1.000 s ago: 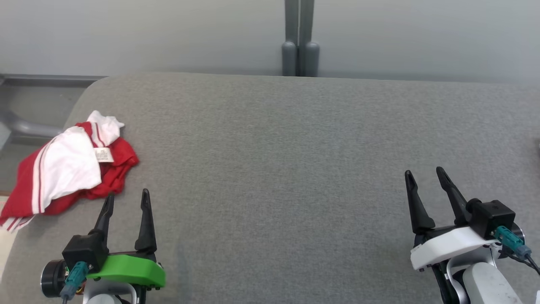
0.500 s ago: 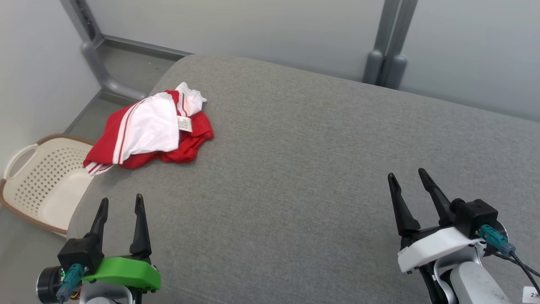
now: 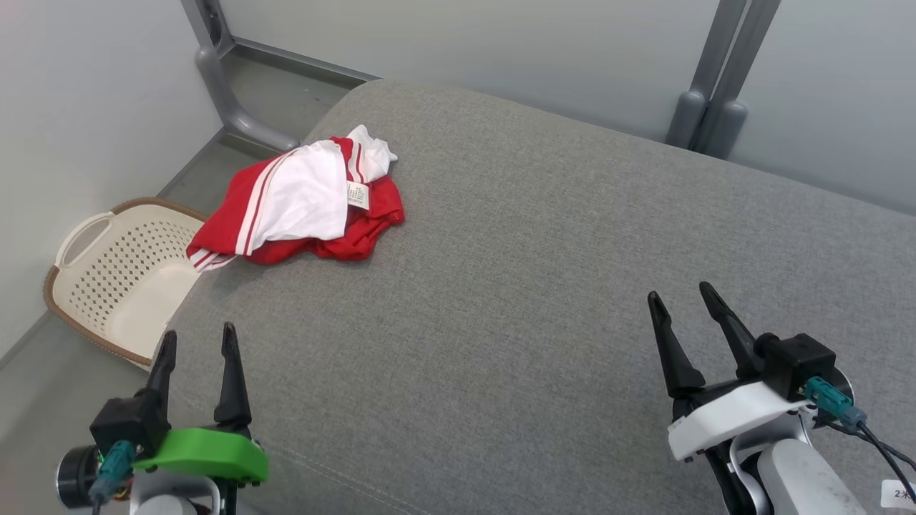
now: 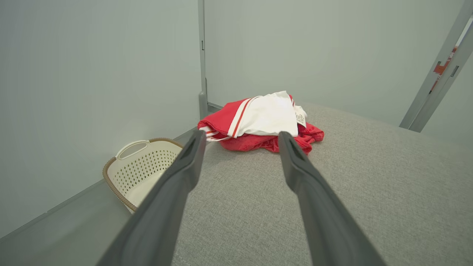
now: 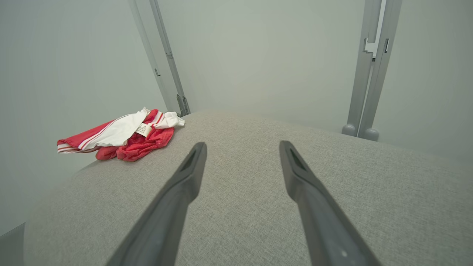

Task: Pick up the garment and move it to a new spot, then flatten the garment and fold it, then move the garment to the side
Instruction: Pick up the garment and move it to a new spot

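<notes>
- The pale grey walls [image 3: 86, 107] close the room in on the left and at the back. The two wrist views look along the surface at them, and the head view looks down on where they meet the grey floor [image 3: 43, 400].
- The grey fabric-covered padded surface [image 3: 501, 286] has a rounded far-left corner. In the head view it runs from the bottom edge up to the back wall, and the woven texture is sharpest in the wrist views.
- A twin grey metal post [image 3: 708, 107] stands behind the surface at the right, and a bent grey post [image 3: 222, 93] stands in the left corner. The left wrist view catches a small red-orange mark high on the right-hand post.
- A cream perforated laundry basket [image 3: 122, 279] with a brown rim sits on the floor against the surface's left side. The head view looks into it from above, and the left wrist view sees it side-on with its handle.
- The red-and-white garment [image 3: 300, 207] lies crumpled near the far-left corner of the surface, with its striped hem at the left edge above the basket. It is well apart from both claws.
- The left gripper [image 3: 199, 330] has a green body. It hovers at the near-left edge with its fingers spread and holds nothing.
- The right gripper [image 3: 678, 290] has a white body. It hovers near the right with its fingers spread and is also empty.
- A white label [image 3: 357, 194] lies face-up on the garment. Its print is too small to read.
</notes>
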Controlling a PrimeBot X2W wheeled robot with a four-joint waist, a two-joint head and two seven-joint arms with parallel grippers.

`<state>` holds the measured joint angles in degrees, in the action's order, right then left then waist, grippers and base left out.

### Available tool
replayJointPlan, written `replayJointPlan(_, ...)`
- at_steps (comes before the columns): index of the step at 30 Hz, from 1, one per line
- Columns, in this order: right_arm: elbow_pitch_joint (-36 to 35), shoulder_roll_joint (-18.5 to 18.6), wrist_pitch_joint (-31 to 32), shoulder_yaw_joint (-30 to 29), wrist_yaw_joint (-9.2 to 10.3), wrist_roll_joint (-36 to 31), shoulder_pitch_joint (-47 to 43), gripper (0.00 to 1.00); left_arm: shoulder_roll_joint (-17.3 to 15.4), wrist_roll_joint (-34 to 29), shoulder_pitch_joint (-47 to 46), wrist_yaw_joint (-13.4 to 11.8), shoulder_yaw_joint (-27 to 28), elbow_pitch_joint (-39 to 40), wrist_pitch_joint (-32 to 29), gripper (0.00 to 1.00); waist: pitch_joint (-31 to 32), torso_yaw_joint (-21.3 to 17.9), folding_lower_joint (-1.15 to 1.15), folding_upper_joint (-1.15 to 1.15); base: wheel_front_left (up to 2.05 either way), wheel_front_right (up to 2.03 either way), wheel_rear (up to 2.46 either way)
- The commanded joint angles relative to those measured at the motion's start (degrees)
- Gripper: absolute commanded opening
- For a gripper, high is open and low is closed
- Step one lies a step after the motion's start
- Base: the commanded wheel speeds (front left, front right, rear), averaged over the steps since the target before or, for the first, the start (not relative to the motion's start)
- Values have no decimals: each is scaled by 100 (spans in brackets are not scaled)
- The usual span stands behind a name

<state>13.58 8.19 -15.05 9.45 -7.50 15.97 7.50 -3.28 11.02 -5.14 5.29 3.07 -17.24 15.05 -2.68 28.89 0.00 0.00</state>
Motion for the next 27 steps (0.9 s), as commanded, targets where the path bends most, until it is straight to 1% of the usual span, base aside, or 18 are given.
replayJointPlan(1,-63,63,-17,0,2,-4,113,100,-59,55,-251,15,-1,30,-5,100,-93,-50,0,0,0,0,0)
replayJointPlan(3,-116,102,-17,-20,2,-34,129,100,-102,152,-455,55,-39,-23,-247,100,-199,-79,0,0,0,0,0)
replayJointPlan(7,-243,127,-17,-3,1,-114,252,100,-329,266,-1088,112,-79,-218,-907,100,-419,-211,0,0,0,0,0)
replayJointPlan(8,-296,161,-17,12,2,-143,297,100,-434,332,-1321,124,-86,-309,-1174,100,-514,-297,0,0,0,0,0)
replayJointPlan(10,-399,191,-17,19,2,-193,359,100,-550,504,-1708,146,-41,-459,-1528,100,-657,-429,0,0,0,0,0)
replayJointPlan(12,-507,215,-17,77,2,-241,445,100,-735,577,-2019,166,-16,-674,-1895,100,-802,-592,0,0,0,0,0)
replayJointPlan(13,-565,233,-17,88,1,-261,495,100,-777,668,-2179,164,3,-781,-2060,100,-871,-659,0,0,0,0,0)
replayJointPlan(16,-722,287,-17,217,1,-315,626,100,-1037,928,-2699,183,66,-1154,-2557,100,-1140,-929,0,0,0,0,0)
replayJointPlan(17,-781,310,-17,236,1,-331,675,100,-1065,1021,-2865,193,100,-1254,-2621,100,-1217,-997,0,0,0,0,0)
replayJointPlan(21,-1034,392,-16,361,2,-389,895,100,-1364,1298,-3366,210,233,-1811,-2847,100,-1586,-1348,0,0,0,0,0)
replayJointPlan(27,-1292,483,-17,435,1,-423,1148,100,-1715,1468,-3941,223,94,-2796,-3072,100,-2069,-1787,0,0,0,0,0)
